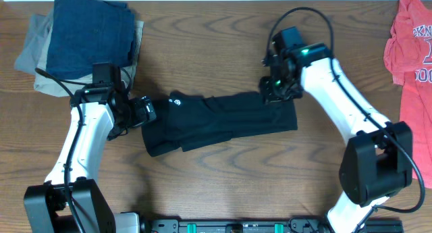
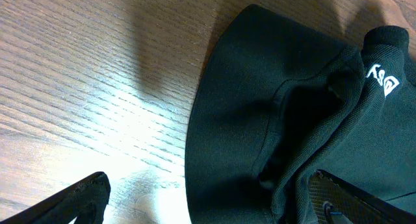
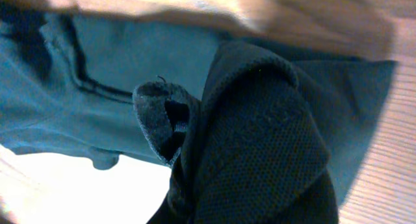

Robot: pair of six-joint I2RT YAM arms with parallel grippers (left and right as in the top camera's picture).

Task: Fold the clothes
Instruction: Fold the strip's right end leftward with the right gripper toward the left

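Our left claw (image 2: 211, 185) hung released, its two fingers (image 2: 84, 195) spread wide. One finger was over bare wood and the other against cloth, so they straddled the left end of the black shirt (image 1: 223, 118). Our right claw (image 1: 275, 90) sat at the shirt's upper right corner. In its wrist view a hump of black knit cloth filled the picture and hid the fingers, but the claw was clenched shut.

The shirt lay in the middle of the wooden table (image 1: 216, 186), gathered into a long narrow band running left to right. Its small white logo (image 2: 380, 78) was near the left end.

We judged the fold about half done, because the shirt was narrowed lengthwise but not yet brought end to end. The next move seemed to call for the left claw to close on the edge between its fingers. One end could then be lifted and laid over the other, with all layers pinched together.

We saw no box, basket or bin. A stack of folded garments (image 1: 81, 40), navy on top, sat at the far left near the left arm. A red t-shirt (image 1: 408, 50) lay at the right edge, well apart from the shirt.
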